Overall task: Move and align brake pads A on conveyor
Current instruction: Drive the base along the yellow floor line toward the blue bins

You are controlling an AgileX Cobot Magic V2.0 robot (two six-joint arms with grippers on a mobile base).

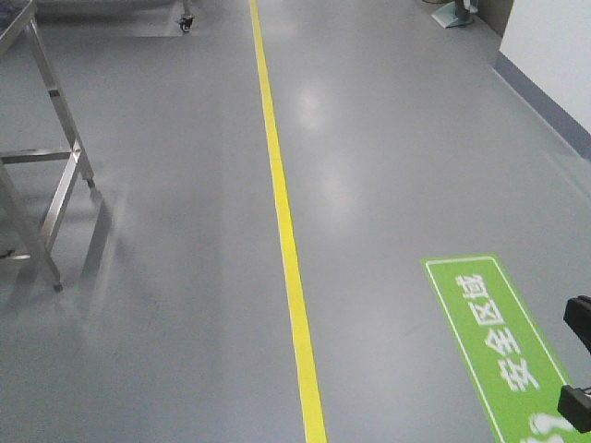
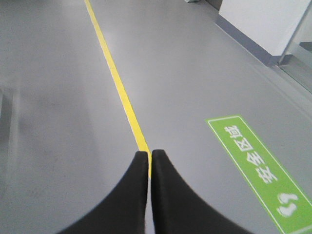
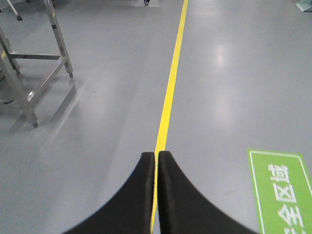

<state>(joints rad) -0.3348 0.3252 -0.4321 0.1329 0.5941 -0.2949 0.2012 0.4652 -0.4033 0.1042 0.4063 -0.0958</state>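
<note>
The brake pads A and the conveyor are out of view in all three views; mostly grey floor shows. In the left wrist view my left gripper (image 2: 148,153) is shut, its two black fingers pressed together with nothing between them, hanging over the yellow floor line (image 2: 117,78). My right gripper (image 3: 157,155) is likewise shut and empty in the right wrist view, with the same yellow line (image 3: 170,87) showing through the thin slit between its fingers.
A steel table frame (image 1: 46,185) stands on the floor at the left. A green floor sign (image 1: 499,341) lies at the right. A white wall (image 1: 554,46) with a dark skirting runs along the far right. A black robot part (image 1: 580,369) shows at the right edge.
</note>
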